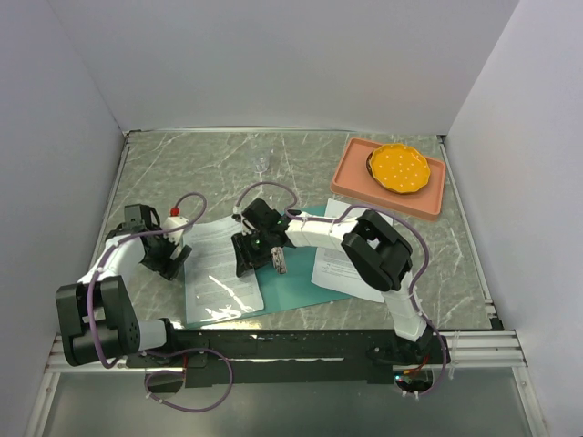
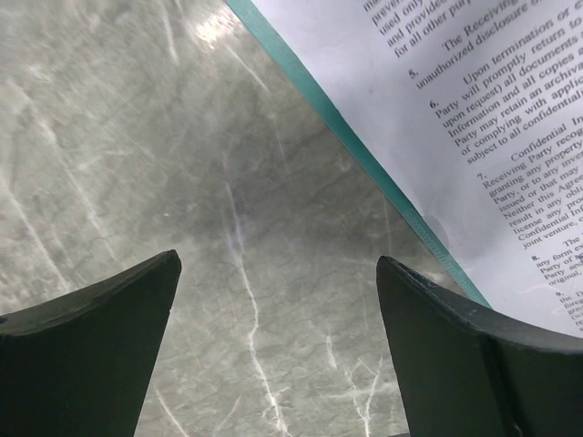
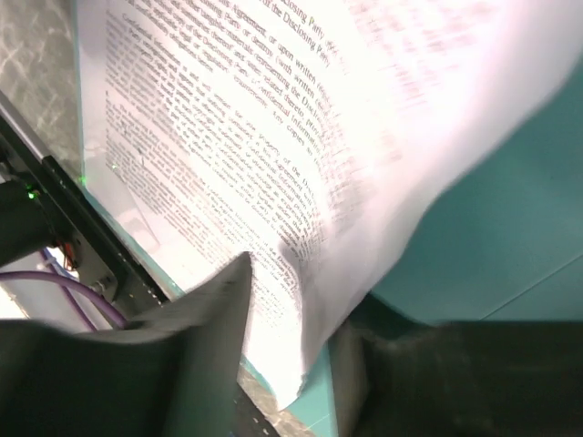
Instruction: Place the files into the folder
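The teal folder (image 1: 293, 288) lies open and flat near the table's front edge. One printed file (image 1: 217, 266) rests on its left half. A second file (image 1: 339, 262) lies at the folder's right edge, partly on the table. My right gripper (image 1: 248, 259) is low over the folder's middle. In the right wrist view the right gripper (image 3: 301, 291) has its jaws apart, and the curled, blurred edge of the file (image 3: 228, 118) hangs loose between them above the folder (image 3: 510, 228). My left gripper (image 2: 277, 259) is open over bare marble, just left of the folder's edge (image 2: 364, 155) and its file (image 2: 455, 118).
A salmon-pink tray (image 1: 350, 175) with a yellow plate (image 1: 398, 168) stands at the back right. A small clear glass object (image 1: 264, 164) sits at the back centre. A white cable fitting with a red cap (image 1: 175, 218) is on the left arm's wrist. White walls enclose the table.
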